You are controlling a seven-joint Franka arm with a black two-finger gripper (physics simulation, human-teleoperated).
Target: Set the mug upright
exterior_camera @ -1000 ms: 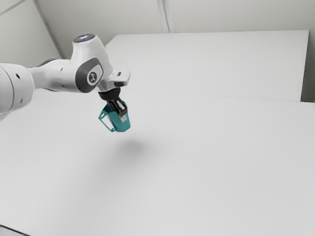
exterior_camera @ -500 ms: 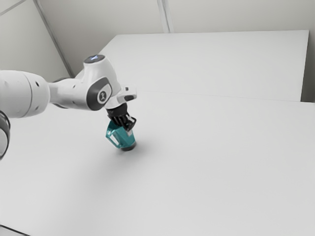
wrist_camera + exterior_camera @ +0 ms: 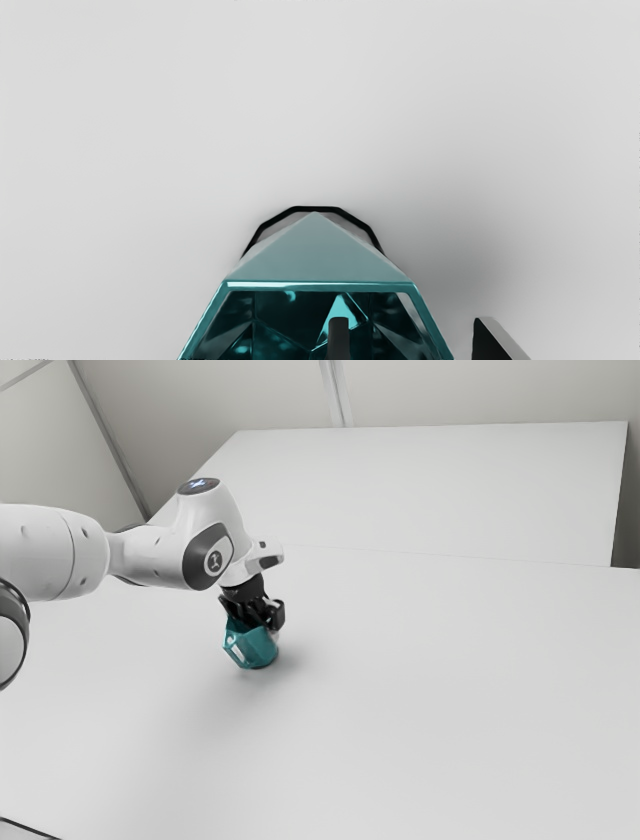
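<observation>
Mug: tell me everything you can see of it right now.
The mug is glossy teal, faceted, with an angular rim, a dark-edged base and a handle toward the exterior view's left. It looks upright or nearly so, base down on the table. The gripper is open: one finger reaches inside the mouth, the other stands outside, clear of the wall. Whether the inner finger touches the mug, I can't tell.

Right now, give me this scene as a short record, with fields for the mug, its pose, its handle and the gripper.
object: teal mug
pose: mouth up, base on the table; looks upright or nearly so
handle: toward the exterior view's left
gripper state: gripper open
fingers: one inside the mug, the other outside, clear of its wall
</observation>
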